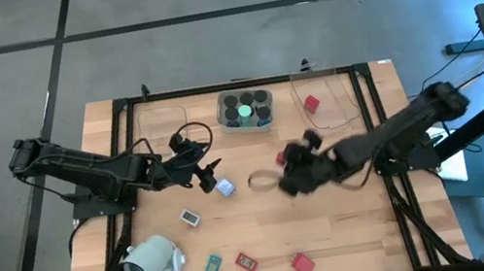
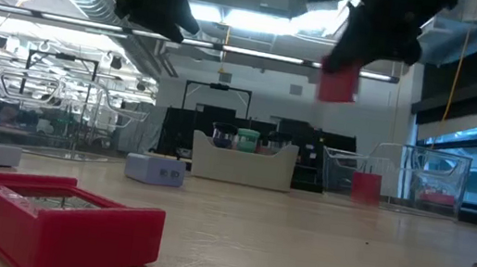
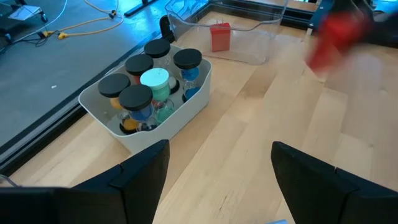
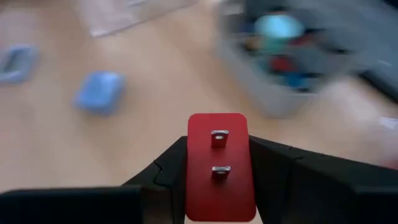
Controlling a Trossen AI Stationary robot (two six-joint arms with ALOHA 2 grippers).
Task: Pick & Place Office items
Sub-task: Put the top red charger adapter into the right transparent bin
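Observation:
My right gripper [image 1: 285, 166] is shut on a red block [image 4: 217, 163] with two small metal tabs on its face, high above the table's middle [image 2: 339, 82]. My left gripper [image 3: 221, 155] is open and empty, off the table, left of the middle [image 1: 212, 172]. It faces a white tub [image 3: 186, 109] of black-lidded jars, one of them green-topped [image 3: 155, 78]. A pale blue cube [image 1: 224, 187] rests on the table just below the left gripper. A white flat piece [image 1: 190, 218], a teal one [image 1: 213, 265] and two red ones [image 1: 245, 262] [image 1: 302, 263] lie near the front. My right gripper pinches the red block by its two opposite long sides [image 4: 194, 180] between its two fingers. The block's tabbed face is toward the wrist camera. The block is lifted clear and hangs below the gripper, high over the table [image 2: 339, 84].
A clear tray [image 1: 339, 99] at the far right holds another red block [image 1: 312, 103]. A second clear tray [image 1: 161, 124] stands at the far left. A large pale hollow cylinder [image 1: 150, 262] lies at the front left. A cable loop on my right arm shows over mid-table.

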